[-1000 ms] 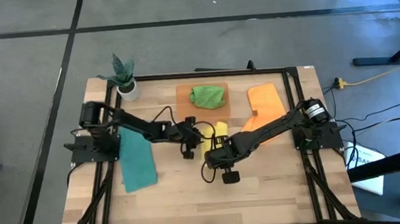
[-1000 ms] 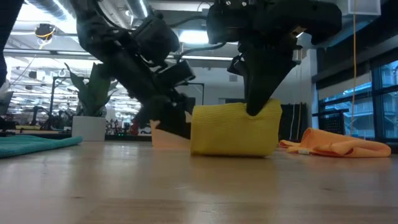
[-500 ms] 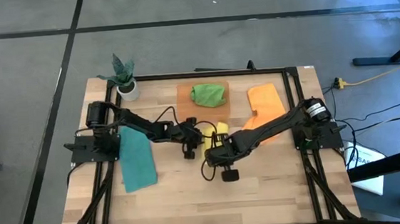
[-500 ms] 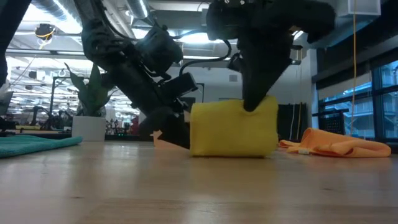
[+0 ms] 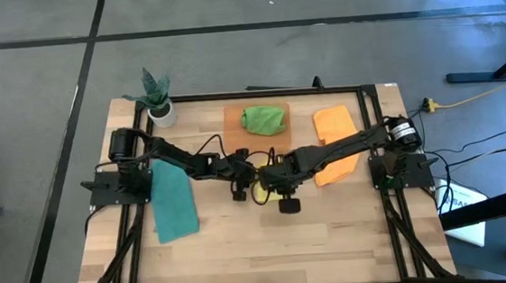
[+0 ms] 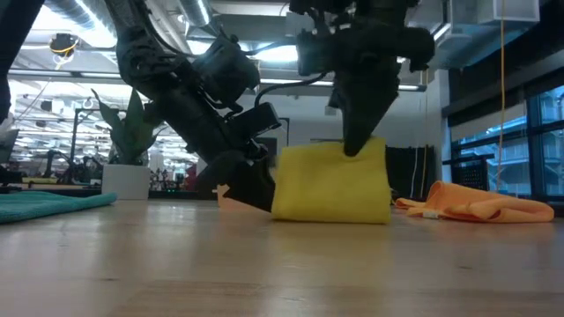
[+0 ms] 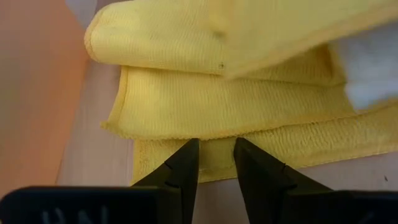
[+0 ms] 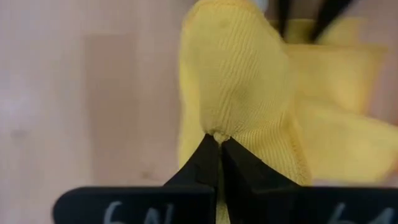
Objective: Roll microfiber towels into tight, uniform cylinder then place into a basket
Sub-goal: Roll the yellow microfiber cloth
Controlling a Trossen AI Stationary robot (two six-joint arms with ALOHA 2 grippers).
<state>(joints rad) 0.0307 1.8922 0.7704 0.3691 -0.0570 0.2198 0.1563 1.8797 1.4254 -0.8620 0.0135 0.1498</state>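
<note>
Your right gripper (image 8: 216, 140) has its fingers pinched together on a fold of the yellow towel (image 6: 330, 180), and since a second ago that arm has swung up toward the centre of the high view; a second ago the gripper sat lower, below the middle of the table (image 5: 243, 251). In the low view the towel's top edge is pulled up under the right gripper (image 6: 352, 145), and the bundle now looks taller and squarer than the rounder lump it made earlier. Your left gripper (image 7: 216, 152) has barely shifted in the last half second; its fingers stand a narrow gap apart, tips right at the edge of the towel's lowest layer, and you cannot tell from the wrist view whether that layer is between them. In the high view the yellow towel (image 5: 264, 188) is mostly hidden under both grippers at centre frame. The basket (image 5: 231, 130) lies at upper centre with the green towel (image 5: 263, 119) in it, unchanged. The orange towel (image 5: 335, 128) lies at upper right, partly under the right arm, and more of it is covered now. The teal towel (image 5: 174, 202) stays flat at the left, and the potted plant (image 5: 156, 97) remains at the upper left corner.
</note>
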